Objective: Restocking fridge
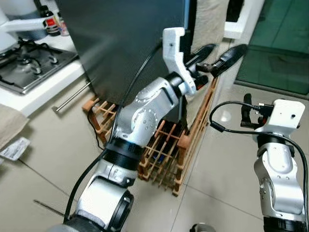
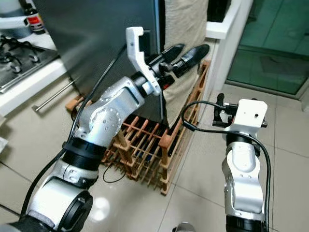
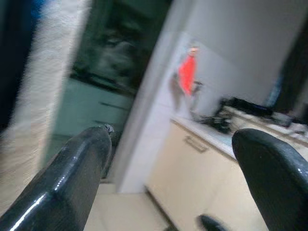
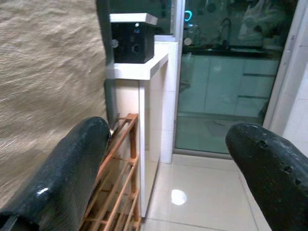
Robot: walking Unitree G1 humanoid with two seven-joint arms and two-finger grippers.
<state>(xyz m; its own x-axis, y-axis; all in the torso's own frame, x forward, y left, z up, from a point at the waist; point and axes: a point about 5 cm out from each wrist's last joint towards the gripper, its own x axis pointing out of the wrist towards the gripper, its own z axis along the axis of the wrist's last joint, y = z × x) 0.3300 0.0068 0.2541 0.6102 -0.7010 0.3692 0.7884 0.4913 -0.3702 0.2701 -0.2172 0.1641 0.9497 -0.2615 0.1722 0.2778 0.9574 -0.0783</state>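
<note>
Left eye view: left gripper point(image 1: 218, 57), fingers apart, reaches for the fridge point(image 1: 125, 43) edge; next, hook the door. Right gripper point(image 4: 168, 159) idles, fingers apart.

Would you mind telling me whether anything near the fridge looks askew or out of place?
No: the wooden rack on the floor tiles stands upright and square by the dark fridge. The left gripper is raised above it with fingers open, holding nothing.

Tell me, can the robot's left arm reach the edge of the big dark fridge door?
Probably yes. The left gripper, fingers open, is raised right beside the fridge door edge, with nothing between them. The wooden rack sits lower, out of the way.
</note>
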